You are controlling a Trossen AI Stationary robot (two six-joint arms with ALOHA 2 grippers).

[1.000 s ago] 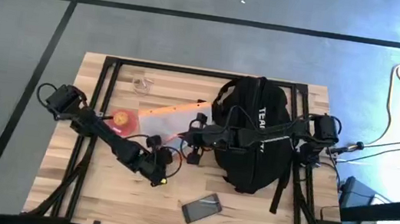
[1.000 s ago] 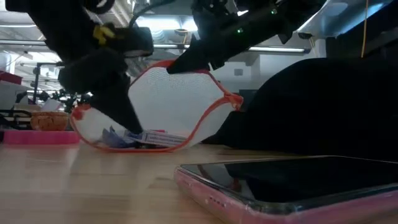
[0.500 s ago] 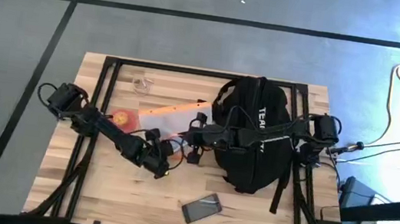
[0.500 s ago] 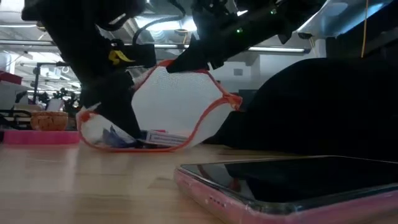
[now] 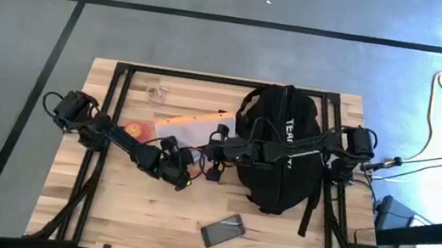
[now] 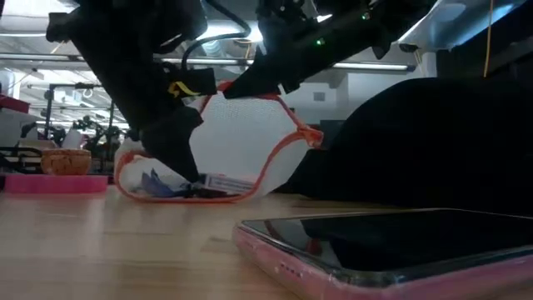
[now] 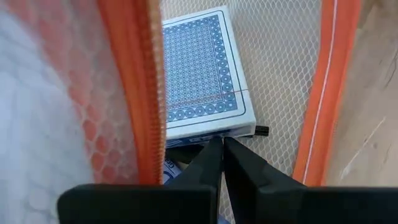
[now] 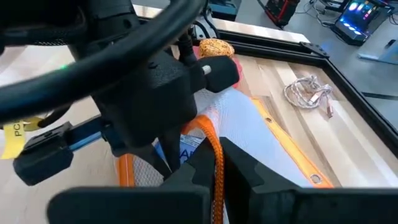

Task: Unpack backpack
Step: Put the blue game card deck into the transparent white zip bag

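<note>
The backpack (image 5: 283,154) lies on the right half of the worktop (image 5: 125,206), its lettering facing up. Just left of it sits a white mesh pouch (image 6: 237,146) with an orange zipper edge. The right end effector (image 8: 214,163) is closed on that orange rim and holds the mouth of the pouch up off the wood. The left end effector (image 7: 222,155) is inside the pouch mouth, its fingers pressed together with nothing between them, tips just short of a blue-backed deck of playing cards (image 7: 202,74) lying in the mesh.

The main risk, as I judge it, is that the closed left fingers push the deck deeper instead of taking it; they would have to open inside a narrow, soft mouth, and a fingertip could snag the netting or the zipper tape. A small dark item (image 7: 261,130) beside the deck could be caught along with it or knocked loose.

The right grip is on a thin rim only. If it slips, the pouch would collapse onto the left fingers and hide the deck. The two arms are also very close together here, so a wide move by either could cause contact.

A pink-cased phone (image 6: 391,250) lies flat near the front edge, and a dragged pouch could nudge it.
</note>
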